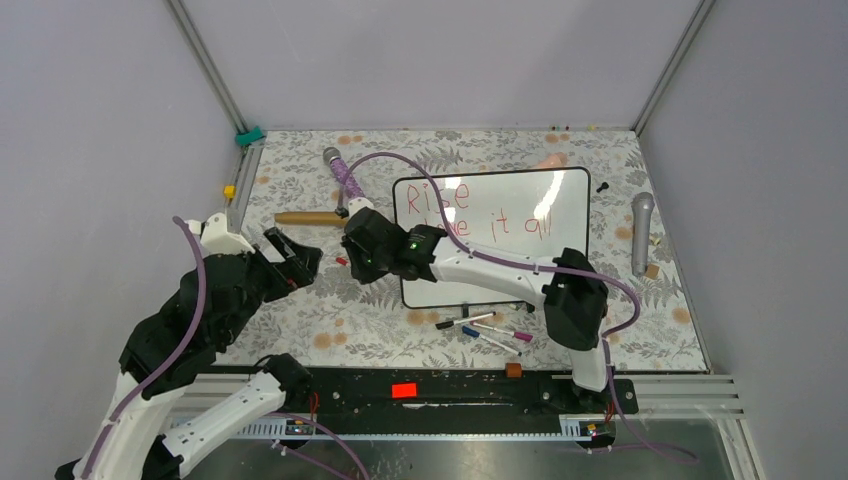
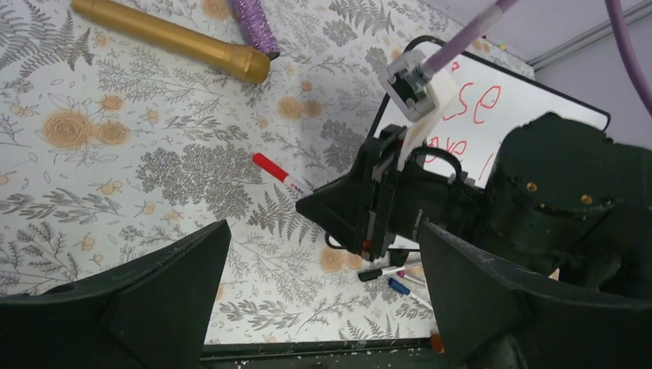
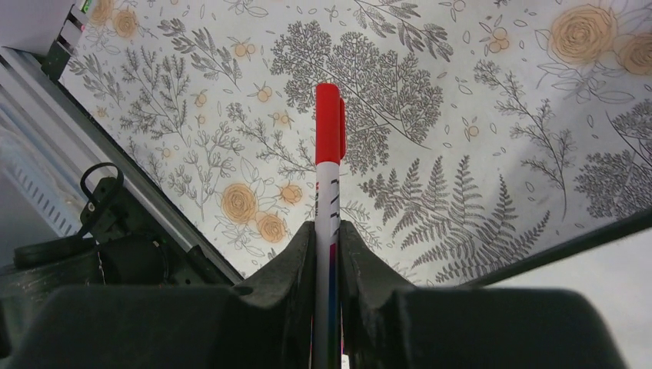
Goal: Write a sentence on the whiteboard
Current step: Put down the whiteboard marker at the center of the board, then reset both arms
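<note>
Over the whiteboard (image 1: 540,192), right arm (image 1: 490,268), seemingly outstretched.

My right gripper (image 1: 350,257), clamping a red-capped white marker (image 3: 329,154), blocks the path from my spread left gripper (image 1: 297,257) to the glossy white black-rimmed whiteboard (image 1: 565,215). The floral cloth (image 2: 154,223) beneath lies strewn with things.

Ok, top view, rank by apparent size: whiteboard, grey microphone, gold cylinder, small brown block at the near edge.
1. Large glossy white rectangular whiteboard.
2-3. Slim grey microphone and shiny gold cylinder: similar length, too close to rank.
4. Small brown cube-shaped block.
</note>
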### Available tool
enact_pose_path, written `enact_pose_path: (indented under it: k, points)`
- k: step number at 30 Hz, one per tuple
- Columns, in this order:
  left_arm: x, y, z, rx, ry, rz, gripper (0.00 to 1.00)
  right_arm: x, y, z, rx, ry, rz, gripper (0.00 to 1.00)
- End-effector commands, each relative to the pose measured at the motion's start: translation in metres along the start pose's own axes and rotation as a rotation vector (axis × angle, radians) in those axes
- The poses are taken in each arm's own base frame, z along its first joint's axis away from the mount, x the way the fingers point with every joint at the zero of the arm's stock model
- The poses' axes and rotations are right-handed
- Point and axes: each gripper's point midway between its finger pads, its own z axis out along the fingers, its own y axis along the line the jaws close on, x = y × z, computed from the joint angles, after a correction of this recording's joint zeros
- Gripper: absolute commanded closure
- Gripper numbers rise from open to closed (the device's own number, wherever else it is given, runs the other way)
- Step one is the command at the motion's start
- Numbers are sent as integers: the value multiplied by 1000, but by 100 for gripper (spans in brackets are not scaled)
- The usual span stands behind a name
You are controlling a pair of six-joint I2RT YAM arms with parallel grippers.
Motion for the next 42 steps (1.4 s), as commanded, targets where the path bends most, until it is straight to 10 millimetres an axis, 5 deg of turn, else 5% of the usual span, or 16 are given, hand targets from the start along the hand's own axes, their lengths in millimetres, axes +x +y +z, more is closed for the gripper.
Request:
enact_pose_path:
  k: [1,6,8,9,11,12,16,23,27,35,39,42]
  points:
    - [2,7,-5,11,-14,11,6,-34,12,2,-17,-90,22,94]
    - [9,9,0,9,-7,12,6,-25,4,24,17,-72,11,94]
    - [10,8,2,11,-1,18,6,-21,-1,30,39,-66,6,87]
    - [11,7,3,13,2,23,6,-21,-2,31,44,-66,5,78]
    - [11,6,4,14,5,36,6,-23,-5,29,48,-64,-1,34]
    - [10,6,5,13,5,45,6,-26,-5,25,45,-70,-6,28]
    - [12,6,9,8,6,78,6,-44,-5,-1,29,-120,-39,27]
    - [17,4,23,25,-12,120,6,-64,-19,-83,42,-271,-72,27]
    - [24,5,36,43,-34,180,9,-47,-62,-126,106,-312,-4,29]
    - [37,28,71,-9,-136,347,7,28,-194,-217,417,-523,92,30]
    - [38,34,88,-28,-211,379,7,79,-259,-247,574,-558,214,36]
    - [41,45,104,-90,-254,431,7,100,-289,-262,670,-603,249,38]
